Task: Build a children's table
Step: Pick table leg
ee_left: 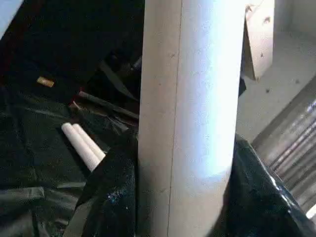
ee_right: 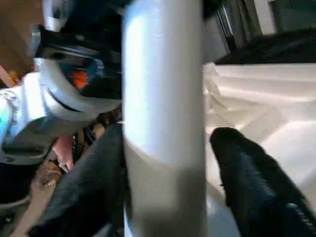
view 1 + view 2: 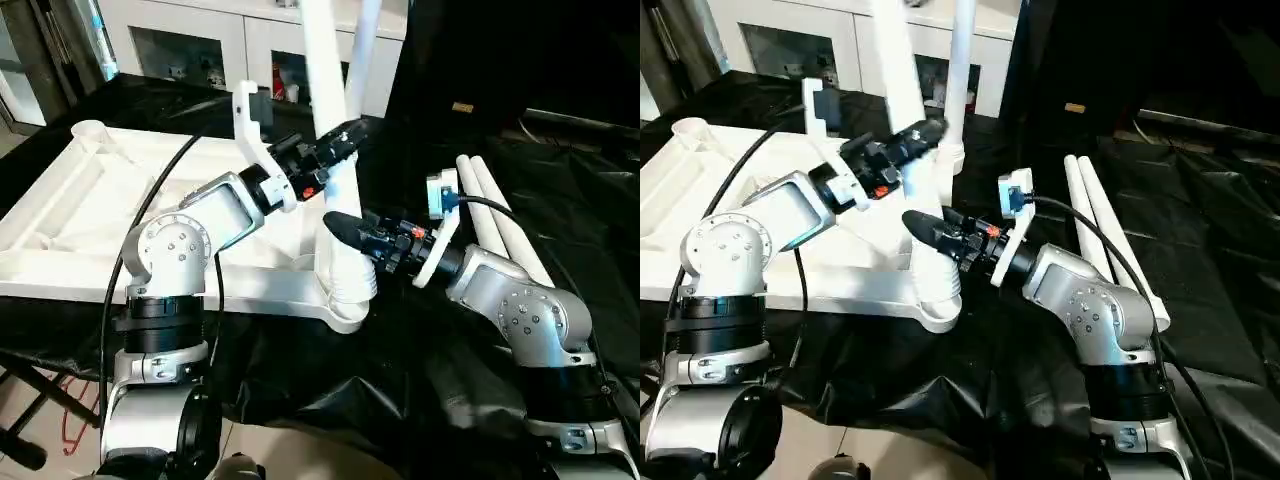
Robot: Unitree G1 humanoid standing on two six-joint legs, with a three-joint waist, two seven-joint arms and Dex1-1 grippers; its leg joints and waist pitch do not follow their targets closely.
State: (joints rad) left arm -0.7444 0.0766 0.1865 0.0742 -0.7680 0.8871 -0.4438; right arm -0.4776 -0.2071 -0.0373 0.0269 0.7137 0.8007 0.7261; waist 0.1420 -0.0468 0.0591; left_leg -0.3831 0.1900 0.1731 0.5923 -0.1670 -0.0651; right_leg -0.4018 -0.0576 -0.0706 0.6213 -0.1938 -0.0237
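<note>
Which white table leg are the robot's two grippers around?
The upright leg at the tabletop's near corner. The left gripper and right gripper straddle it. Another leg stands behind; two spare legs lie on black sheeting.

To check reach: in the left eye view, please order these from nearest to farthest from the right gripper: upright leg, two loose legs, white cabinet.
1. upright leg: at the right gripper, in the tabletop corner.
2. two loose legs: on black sheet, to the robot's right.
3. white cabinet: behind the table.

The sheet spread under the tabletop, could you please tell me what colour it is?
The sheet is glossy black and crinkled, clearest in the left eye view.
</note>
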